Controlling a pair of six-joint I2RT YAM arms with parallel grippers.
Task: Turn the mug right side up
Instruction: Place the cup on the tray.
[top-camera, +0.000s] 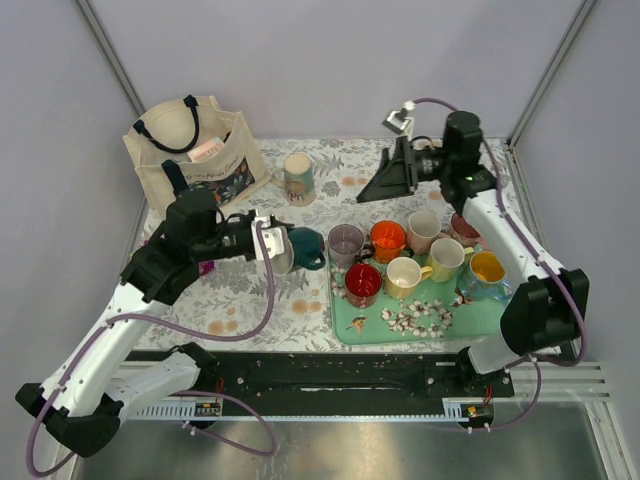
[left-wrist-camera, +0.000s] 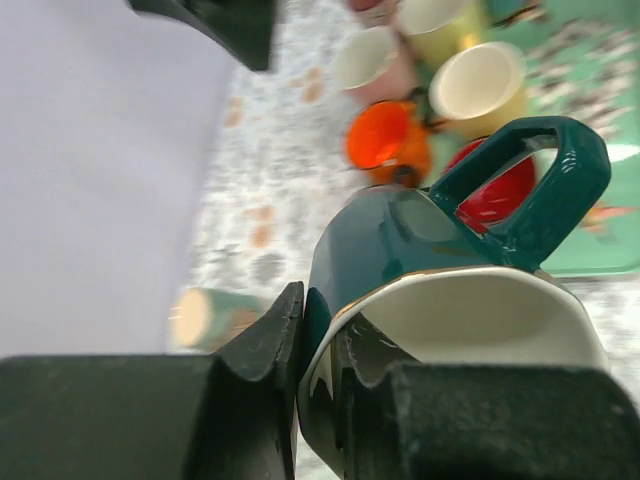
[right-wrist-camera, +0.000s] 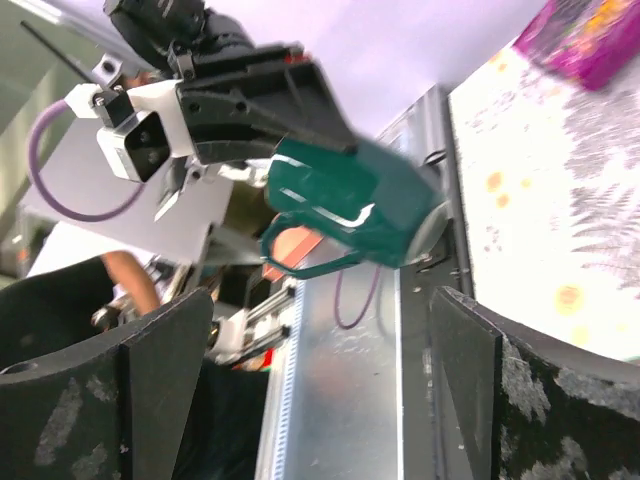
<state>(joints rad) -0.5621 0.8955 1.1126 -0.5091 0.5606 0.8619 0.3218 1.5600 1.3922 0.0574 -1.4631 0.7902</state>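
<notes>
The mug (top-camera: 306, 248) is dark green with a white inside and hangs on its side just left of the tray. My left gripper (top-camera: 276, 246) is shut on its rim. In the left wrist view the mug (left-wrist-camera: 400, 240) has its wall pinched between the two fingers, one inside and one outside, at my left gripper (left-wrist-camera: 320, 400), and its handle (left-wrist-camera: 545, 185) points up and right. My right gripper (top-camera: 397, 172) hangs open over the back of the table, away from the mug. In the right wrist view the mug (right-wrist-camera: 365, 205) shows beyond my empty right gripper (right-wrist-camera: 320, 390).
A green tray (top-camera: 350, 325) at the right holds several upright mugs and scattered small white pieces (top-camera: 416, 317). A floral mug (top-camera: 298, 178) stands at the back. A canvas tote bag (top-camera: 190, 150) sits at the back left. A pink packet (top-camera: 206, 268) lies under the left arm.
</notes>
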